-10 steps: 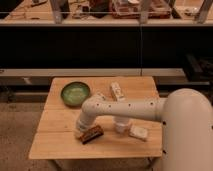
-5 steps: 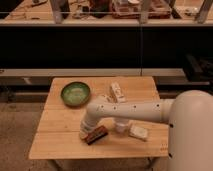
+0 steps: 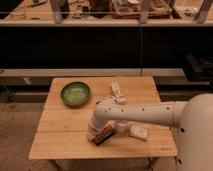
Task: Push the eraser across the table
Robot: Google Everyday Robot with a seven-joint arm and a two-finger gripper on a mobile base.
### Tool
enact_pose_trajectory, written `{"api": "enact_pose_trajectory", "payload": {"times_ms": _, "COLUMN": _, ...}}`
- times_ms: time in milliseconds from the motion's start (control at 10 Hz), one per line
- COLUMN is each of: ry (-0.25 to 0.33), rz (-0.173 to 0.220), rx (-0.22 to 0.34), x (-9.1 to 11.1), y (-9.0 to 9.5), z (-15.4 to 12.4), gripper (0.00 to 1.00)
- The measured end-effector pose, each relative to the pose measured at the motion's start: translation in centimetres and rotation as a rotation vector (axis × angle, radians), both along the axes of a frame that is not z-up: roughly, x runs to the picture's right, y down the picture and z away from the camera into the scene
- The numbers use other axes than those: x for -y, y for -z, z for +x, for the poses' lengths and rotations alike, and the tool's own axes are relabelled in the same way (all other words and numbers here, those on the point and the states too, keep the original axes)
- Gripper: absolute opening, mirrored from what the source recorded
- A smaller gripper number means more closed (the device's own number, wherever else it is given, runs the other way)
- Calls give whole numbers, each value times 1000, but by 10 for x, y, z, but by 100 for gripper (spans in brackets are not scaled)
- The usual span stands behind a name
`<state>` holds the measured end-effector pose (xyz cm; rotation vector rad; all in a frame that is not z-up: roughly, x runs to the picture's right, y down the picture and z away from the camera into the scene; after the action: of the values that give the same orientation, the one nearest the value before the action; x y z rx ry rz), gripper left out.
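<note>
The eraser (image 3: 104,135), a small flat dark block with a reddish edge, lies on the light wooden table (image 3: 65,142) near its front edge, a little left of the middle. My gripper (image 3: 95,131) hangs from the white arm (image 3: 145,112) and sits right against the eraser's left end, low over the tabletop. The arm reaches in from the right and hides the tabletop beneath it.
A green bowl (image 3: 75,93) stands at the back left. A pale wrapped packet (image 3: 138,132) lies just right of the eraser. A small white object (image 3: 117,91) sits at the back centre. A white cup (image 3: 122,127) shows partly under the arm. Dark shelving stands behind the table.
The gripper has moved a little to the right along the front of the table, and the eraser has slid right with it, closer to the pale packet.
</note>
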<state>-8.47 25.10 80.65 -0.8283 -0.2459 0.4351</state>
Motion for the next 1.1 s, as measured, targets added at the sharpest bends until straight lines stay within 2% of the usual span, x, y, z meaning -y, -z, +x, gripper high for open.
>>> {"api": "enact_pose_trajectory", "payload": {"times_ms": 600, "ry": 6, "rz": -1, "rx": -64, "x": -2, "y": -7, "z": 32, "gripper": 9}}
{"api": "enact_pose_trajectory", "payload": {"times_ms": 1100, "ry": -2, "rz": -4, "rx": -125, "x": -4, "y": -6, "z": 69, "gripper": 9}}
